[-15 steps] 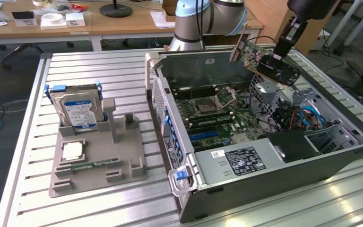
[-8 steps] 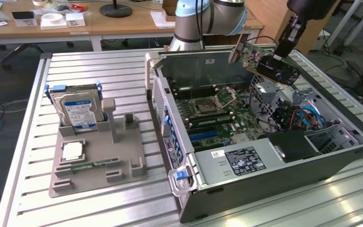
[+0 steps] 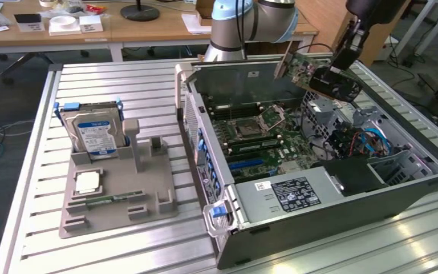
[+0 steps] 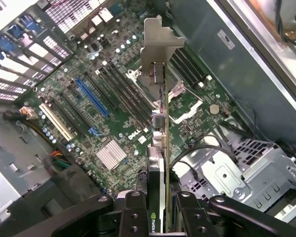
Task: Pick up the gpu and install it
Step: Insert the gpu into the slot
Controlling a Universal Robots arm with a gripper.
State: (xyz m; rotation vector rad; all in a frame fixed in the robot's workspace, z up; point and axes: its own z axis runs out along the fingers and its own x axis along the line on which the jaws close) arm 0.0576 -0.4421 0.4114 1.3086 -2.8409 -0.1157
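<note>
The gpu (image 3: 321,77) hangs in the air over the open computer case (image 3: 310,211), near its far right corner in the exterior view, tilted with its green board and black face showing. My gripper (image 3: 339,64) is shut on the card from above. In the wrist view the gpu (image 4: 160,123) runs edge-on away from my fingers (image 4: 133,207), its silver metal bracket (image 4: 160,37) at the far end. Below it lies the motherboard (image 4: 118,103) with a blue slot (image 4: 91,96) and a white slot (image 4: 54,121). The card is well above the slots.
A grey fixture tray (image 3: 116,197) on the slatted metal table (image 3: 112,85) holds an upright silver hard drive with a blue label (image 3: 93,134) and a small green memory stick (image 3: 116,199). The case's power supply (image 3: 295,194) and drive cage with cables (image 3: 364,140) stand near the card.
</note>
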